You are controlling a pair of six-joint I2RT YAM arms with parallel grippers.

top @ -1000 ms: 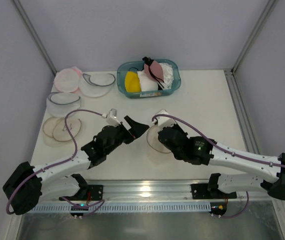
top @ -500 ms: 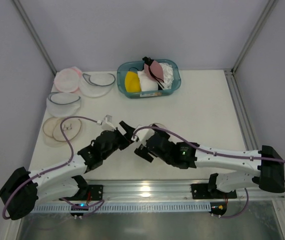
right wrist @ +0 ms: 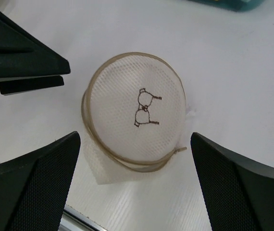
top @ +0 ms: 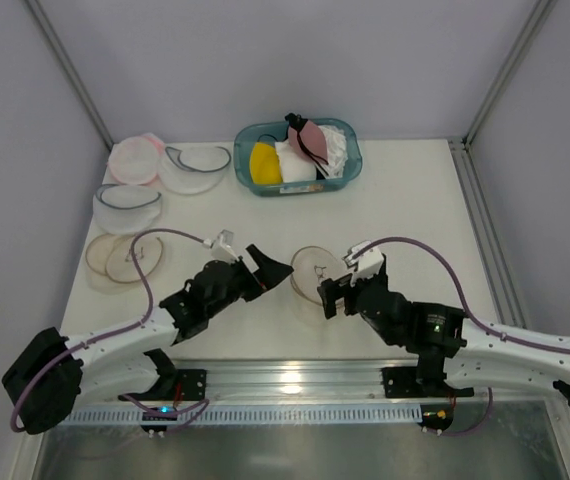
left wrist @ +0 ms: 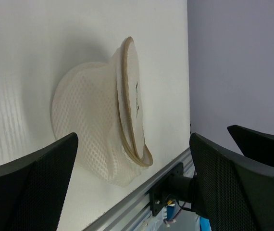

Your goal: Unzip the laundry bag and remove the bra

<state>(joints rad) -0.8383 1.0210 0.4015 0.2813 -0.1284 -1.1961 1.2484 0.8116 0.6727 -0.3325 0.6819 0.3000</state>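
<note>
Left gripper [left wrist: 133, 139] and right gripper [right wrist: 135, 139] both gape wide, empty, flanking the laundry bag [right wrist: 136, 113], a light, floppy mesh drum likely best pinched at its stiffer tan rim [right wrist: 132, 53].

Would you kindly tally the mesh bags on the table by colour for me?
Pink bag: 1
Blue-rimmed bags: 2
Tan-rimmed: 3, the laundry bag plus an overlapping left pair, which may be one opened bag
Total: 6
</note>
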